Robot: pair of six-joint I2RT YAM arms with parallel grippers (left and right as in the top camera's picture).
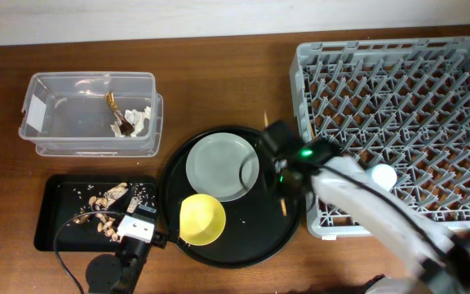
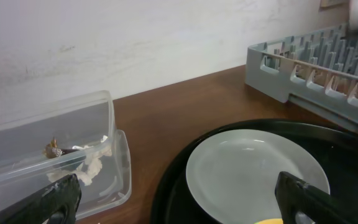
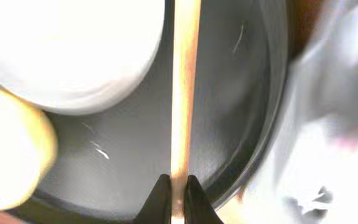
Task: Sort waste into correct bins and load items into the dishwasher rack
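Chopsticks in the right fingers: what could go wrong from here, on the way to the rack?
1. The right fingers pinch the chopsticks only with their narrow tips, so the thin wood may pivot or slip and fall onto the plate.
2. The rack is an open grid of pegs, so the long sticks may catch on its wall or drop through a gap.

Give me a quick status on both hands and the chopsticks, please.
Left hand open, empty. Right hand shut on chopsticks, above round tray beside rack. Nothing blocking visible.
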